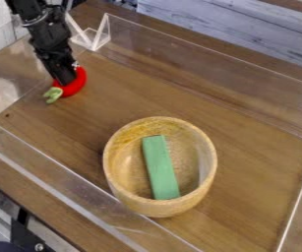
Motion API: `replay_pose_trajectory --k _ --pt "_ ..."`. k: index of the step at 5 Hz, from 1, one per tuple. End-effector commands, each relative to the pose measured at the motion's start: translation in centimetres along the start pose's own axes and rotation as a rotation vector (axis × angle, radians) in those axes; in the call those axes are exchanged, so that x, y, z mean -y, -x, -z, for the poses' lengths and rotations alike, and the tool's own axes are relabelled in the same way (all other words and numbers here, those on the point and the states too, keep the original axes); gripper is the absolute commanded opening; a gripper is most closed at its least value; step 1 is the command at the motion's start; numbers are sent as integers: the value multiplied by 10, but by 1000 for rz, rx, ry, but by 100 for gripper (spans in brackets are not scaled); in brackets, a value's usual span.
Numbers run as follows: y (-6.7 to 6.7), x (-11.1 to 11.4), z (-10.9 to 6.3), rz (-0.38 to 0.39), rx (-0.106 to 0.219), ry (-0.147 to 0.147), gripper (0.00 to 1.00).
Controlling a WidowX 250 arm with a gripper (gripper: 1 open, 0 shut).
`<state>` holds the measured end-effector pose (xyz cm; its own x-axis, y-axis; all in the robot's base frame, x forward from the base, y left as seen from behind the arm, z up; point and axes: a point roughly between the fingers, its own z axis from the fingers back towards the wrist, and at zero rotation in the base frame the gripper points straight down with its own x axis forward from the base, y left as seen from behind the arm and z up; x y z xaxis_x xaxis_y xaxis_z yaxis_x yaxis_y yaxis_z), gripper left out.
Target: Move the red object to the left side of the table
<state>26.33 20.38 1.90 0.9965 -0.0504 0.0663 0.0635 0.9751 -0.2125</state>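
The red object (pixel 72 83), a small strawberry-like toy with a light green leafy end, lies on the brown wood-grain table (pixel 180 94) near its left side. My gripper (pixel 63 75) points down onto it from above, its black fingers closed around the toy's upper part. The toy rests on or just at the tabletop; its leafy end sticks out to the lower left.
A round light wooden bowl (pixel 130 177) holding a green rectangular block (pixel 158 166) stands at the front middle. Clear acrylic walls (pixel 61 167) edge the table. A small clear angled stand (pixel 98 34) sits at the back left.
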Motion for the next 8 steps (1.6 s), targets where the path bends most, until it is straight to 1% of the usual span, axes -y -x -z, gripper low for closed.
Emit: replay_pose_trajectory --k 1,3,4,5,6,7,8 --pt "30 -11 14 -60 -58 68 0" --pt "51 -2 13 -15 -120 128 0" --pt "49 0 14 2 -149 157 0" --pt "46 2 16 22 -180 176 0" --pt "39 -3 6 -8 -163 192 100" --pt "32 -8 -4 -35 -143 207 100" --pt "29 3 -10 -17 -138 224 100"
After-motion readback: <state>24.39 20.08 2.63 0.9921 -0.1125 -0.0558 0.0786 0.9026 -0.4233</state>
